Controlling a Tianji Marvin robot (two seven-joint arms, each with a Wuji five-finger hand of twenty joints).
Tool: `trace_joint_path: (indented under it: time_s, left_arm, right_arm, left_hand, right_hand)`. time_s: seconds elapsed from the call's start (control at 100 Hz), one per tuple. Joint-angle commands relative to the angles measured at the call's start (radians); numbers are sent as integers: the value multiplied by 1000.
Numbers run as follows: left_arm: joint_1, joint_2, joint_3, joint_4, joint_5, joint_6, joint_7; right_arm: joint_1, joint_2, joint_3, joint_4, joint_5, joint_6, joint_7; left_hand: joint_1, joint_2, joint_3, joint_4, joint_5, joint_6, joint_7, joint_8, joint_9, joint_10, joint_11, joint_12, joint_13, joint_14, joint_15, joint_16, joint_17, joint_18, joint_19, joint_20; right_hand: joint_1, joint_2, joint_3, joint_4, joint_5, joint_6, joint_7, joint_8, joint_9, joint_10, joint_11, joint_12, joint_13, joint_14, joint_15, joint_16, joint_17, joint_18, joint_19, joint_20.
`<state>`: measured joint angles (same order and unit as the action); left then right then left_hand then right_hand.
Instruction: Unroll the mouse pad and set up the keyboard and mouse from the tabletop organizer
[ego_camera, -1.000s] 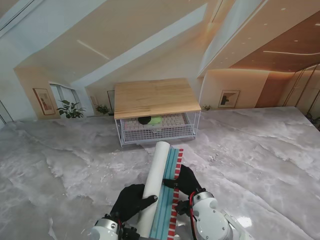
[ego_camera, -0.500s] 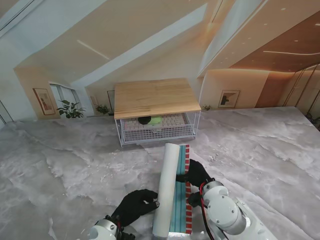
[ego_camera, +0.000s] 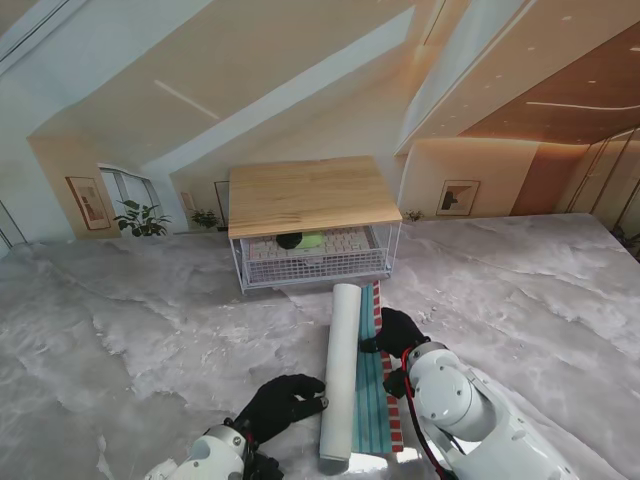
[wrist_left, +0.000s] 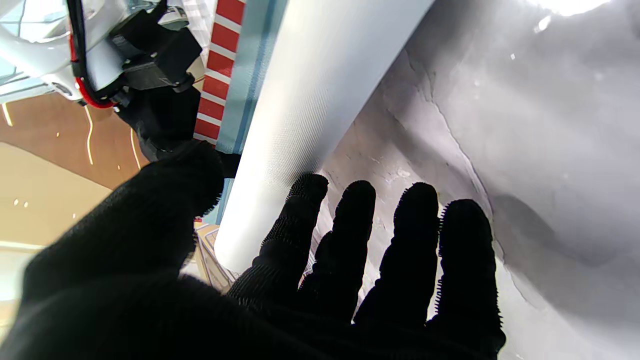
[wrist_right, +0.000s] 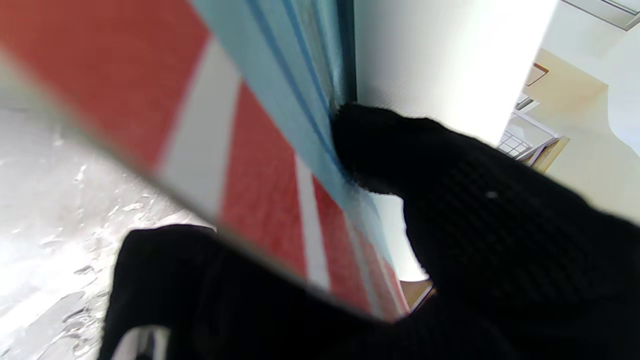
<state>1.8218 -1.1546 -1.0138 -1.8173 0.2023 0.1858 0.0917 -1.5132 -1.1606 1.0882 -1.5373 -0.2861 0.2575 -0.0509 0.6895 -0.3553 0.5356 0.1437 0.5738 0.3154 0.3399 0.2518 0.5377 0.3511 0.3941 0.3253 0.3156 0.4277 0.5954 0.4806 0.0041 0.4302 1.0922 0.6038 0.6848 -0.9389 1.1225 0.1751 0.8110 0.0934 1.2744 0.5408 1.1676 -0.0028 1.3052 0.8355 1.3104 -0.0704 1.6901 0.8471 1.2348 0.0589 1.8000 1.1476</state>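
From the stand's view, the mouse pad (ego_camera: 345, 385) lies on the marble bench (ego_camera: 130, 330) in the lower middle of the frame, mostly rolled into a white tube, with a strip of teal and a red-and-white striped edge laid open on its right. The right hand (ego_camera: 395, 335) grips that open edge about halfway along, its black-gloved fingers closed on it. The left hand (ego_camera: 280, 405) sits in the lower part of the frame, fingers spread and holding nothing, its fingertips at the tube's left side. Farther from me, in the middle of the frame, stands the wire organizer (ego_camera: 312, 255) with a wooden top; inside it lie the keyboard (ego_camera: 345, 243) and a dark shape with green beside it, too small to name for sure.

In the left wrist view, the left hand (wrist_left: 280, 280) shows four fingers (wrist_left: 417, 240) stretched out flat and apart, with the forefinger tip against the white roll (wrist_left: 310, 95) and the thumb on the roll's other side, not closed on it.

In the right wrist view, the right hand (wrist_right: 450, 210) pinches the striped edge (wrist_right: 210, 150): the thumb presses on the teal band next to the roll, the other fingers lie under the sheet.
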Motion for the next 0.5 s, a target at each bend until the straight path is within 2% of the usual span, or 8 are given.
trace_joint_path:
  time_s: [0.0, 0.23, 0.49]
  left_arm:
    - [-17, -3, 3, 24, 46, -27, -10]
    - [-86, 23, -8, 97, 276, -130, -5]
    - [-156, 41, -31, 155, 429, -247, 5]
  right_arm:
    - [3, -7, -11, 13, -19, 3, 3]
    - [15, -10, -27, 36, -34, 14, -9]
    - [15, -11, -35, 50, -52, 17, -19]
  left_hand:
    - [-38, 17, -28, 21, -19, -43, -11, -11, -38, -33, -4, -9, -26, -39, -11, -12, -29, -33, -12, -20]
    - [-51, 47, -31, 18, -28, -55, -7, -8, -53, -47, -4, -11, -49, -54, -30, -19, -58, -55, -34, -44]
    - [-56, 67, -40, 9, -38, -73, 1, -4, -52, -62, -5, -12, -57, -58, -41, -25, -67, -56, -44, -58]
  right_hand:
    - [25, 7, 51, 0, 61, 182, 110, 8, 93, 164, 110, 62, 13, -173, 54, 14, 21, -208, 294, 30]
    - [21, 8, 53, -8, 59, 176, 108, 8, 93, 164, 110, 61, 13, -170, 55, 12, 21, -206, 294, 30]
    - [16, 9, 55, -11, 59, 173, 107, 9, 93, 165, 110, 60, 12, -167, 55, 11, 21, -201, 294, 30]
